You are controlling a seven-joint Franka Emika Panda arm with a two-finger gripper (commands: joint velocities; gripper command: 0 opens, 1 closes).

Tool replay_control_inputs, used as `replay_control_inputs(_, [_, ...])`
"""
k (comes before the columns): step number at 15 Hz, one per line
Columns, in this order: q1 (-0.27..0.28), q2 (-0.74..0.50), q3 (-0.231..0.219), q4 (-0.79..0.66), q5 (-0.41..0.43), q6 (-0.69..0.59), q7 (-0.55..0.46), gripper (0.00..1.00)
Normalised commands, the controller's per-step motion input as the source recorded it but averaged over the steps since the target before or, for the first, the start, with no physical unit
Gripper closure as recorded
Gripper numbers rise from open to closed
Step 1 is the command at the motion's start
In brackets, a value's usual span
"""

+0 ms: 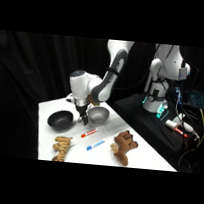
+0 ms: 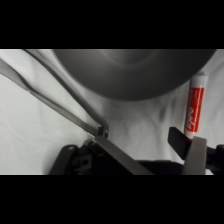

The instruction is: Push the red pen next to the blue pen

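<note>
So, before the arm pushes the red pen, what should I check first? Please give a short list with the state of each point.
1. Red pen lies free on the table: ok.
2. Blue pen in view, apart from the red pen: ok.
3. Gripper low beside the red pen's far end, between the black bowl and grey bowl: ok.
4. Finger touching the red pen: cannot tell.
5. Stretch between the pens free of other things: ok.
6. Tongs close to the gripper, may get dragged: not ok.
</note>
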Motion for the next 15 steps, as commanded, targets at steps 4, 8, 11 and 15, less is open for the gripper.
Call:
replay_control_inputs(4, [-0.033, 0.12, 0.038, 0.1, -0.023, 0.11, 0.03, 0.0])
replay_control_inputs(8, [-0.023, 0.08, 0.061, 0.08, 0.001, 0.11, 0.03, 0.0])
replay_control_inputs(11, [-0.01, 0.05, 0.09, 0.06, 0.04, 0.09, 0.03, 0.0])
replay_control_inputs(15, [0.05, -0.03, 0.093, -0.03, 0.051, 0.09, 0.05, 0.0])
